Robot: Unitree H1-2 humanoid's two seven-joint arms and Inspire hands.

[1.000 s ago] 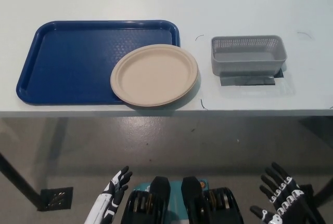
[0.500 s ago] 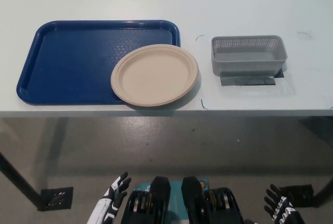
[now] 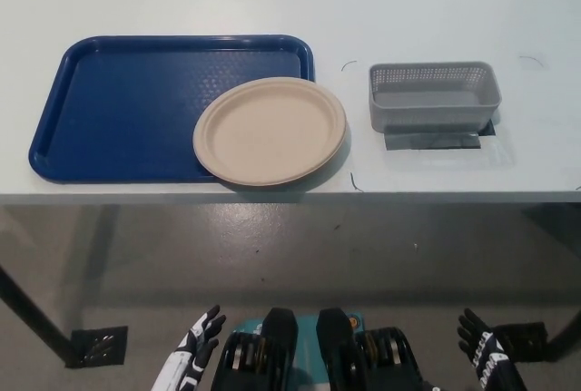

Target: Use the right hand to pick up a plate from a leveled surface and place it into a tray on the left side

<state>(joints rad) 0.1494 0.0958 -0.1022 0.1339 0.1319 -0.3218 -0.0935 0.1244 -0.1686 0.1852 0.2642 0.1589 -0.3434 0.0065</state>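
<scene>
Plate point(image 3: 270, 131) on the surface point(image 3: 436, 1), lying partly on the blue tray's point(image 3: 118, 105) right corner and overhanging its rim toward the grey basket point(image 3: 434, 94). Right robot hand point(image 3: 481, 353) low at the bottom right, well apart from the plate, below the surface edge, fingers spread, holding nothing. Left robot hand point(image 3: 198, 346) rests bottom left, likewise spread and empty.

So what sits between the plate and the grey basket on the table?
Nothing: in the head view, only bare white table with faint pen marks separates the plate from the grey basket.
</scene>
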